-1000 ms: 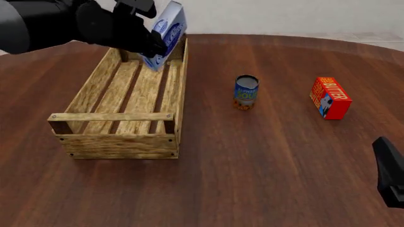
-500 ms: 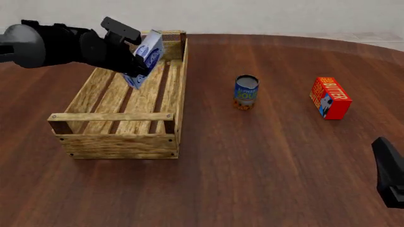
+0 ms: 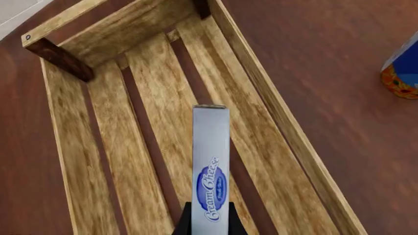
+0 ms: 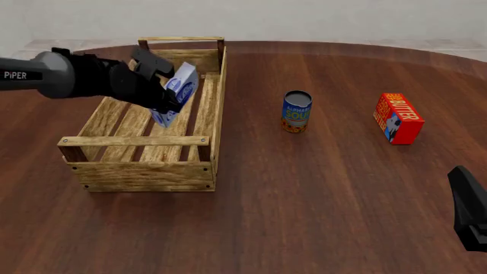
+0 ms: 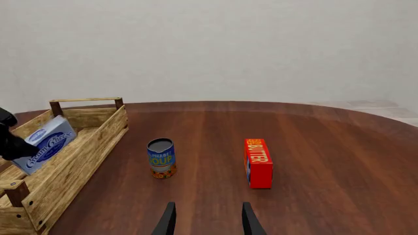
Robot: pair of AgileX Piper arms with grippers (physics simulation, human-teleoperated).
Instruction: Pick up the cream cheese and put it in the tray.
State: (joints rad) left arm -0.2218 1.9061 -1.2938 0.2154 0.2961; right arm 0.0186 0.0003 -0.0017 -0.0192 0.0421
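Over the tray [image 4: 215, 94], left fingers [image 4: 169, 101] pinching tilted cream cheese [image 4: 175, 95], seemingly above slats, right fingers [image 5: 248, 221] spread.

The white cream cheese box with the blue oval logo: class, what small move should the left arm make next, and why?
Probably lower it a little further, then open. The left gripper holds the white cream cheese box with the blue logo tilted over the slats of the long light-wood tray, between its side walls; in the front view the box's low corner seems near the slats, though contact is unclear.

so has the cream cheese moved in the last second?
Yes. The cream cheese, held by the left gripper, has dropped from above the tray's far end to lower over its slats.
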